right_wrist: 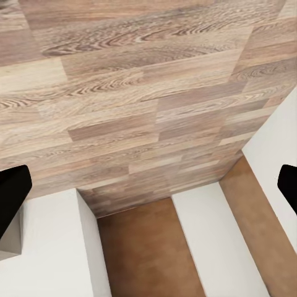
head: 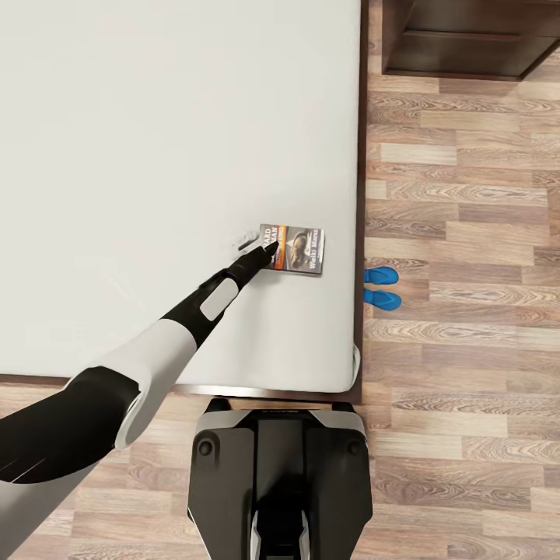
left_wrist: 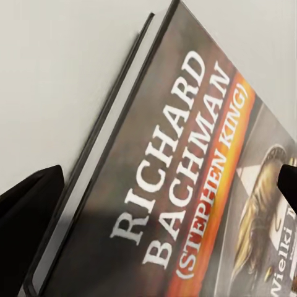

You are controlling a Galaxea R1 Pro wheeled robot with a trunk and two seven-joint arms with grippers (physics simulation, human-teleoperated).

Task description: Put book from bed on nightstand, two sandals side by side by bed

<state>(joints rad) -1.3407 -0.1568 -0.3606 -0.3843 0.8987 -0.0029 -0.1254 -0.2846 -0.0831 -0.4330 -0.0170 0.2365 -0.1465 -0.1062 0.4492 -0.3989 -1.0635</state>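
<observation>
The left arm stretches toward one o'clock, its left gripper (head: 267, 254) spread astride the dark, orange-banded paperback book (head: 294, 249) lying on the light-grey mattress bed (head: 155, 140); the right gripper (right_wrist: 148, 185) is spread over the wood-plank floor (right_wrist: 124, 74).

A home bedroom: large bed (head: 155, 117) with light-grey mattress, wood-plank floor (head: 467, 194), dark wooden cabinet (head: 467, 39), sandals (head: 381, 286) bedside.

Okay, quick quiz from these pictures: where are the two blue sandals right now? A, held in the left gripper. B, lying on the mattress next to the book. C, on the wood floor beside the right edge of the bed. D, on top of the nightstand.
C: the head view shows the sandals side by side on the wood floor just off the bed.
</observation>
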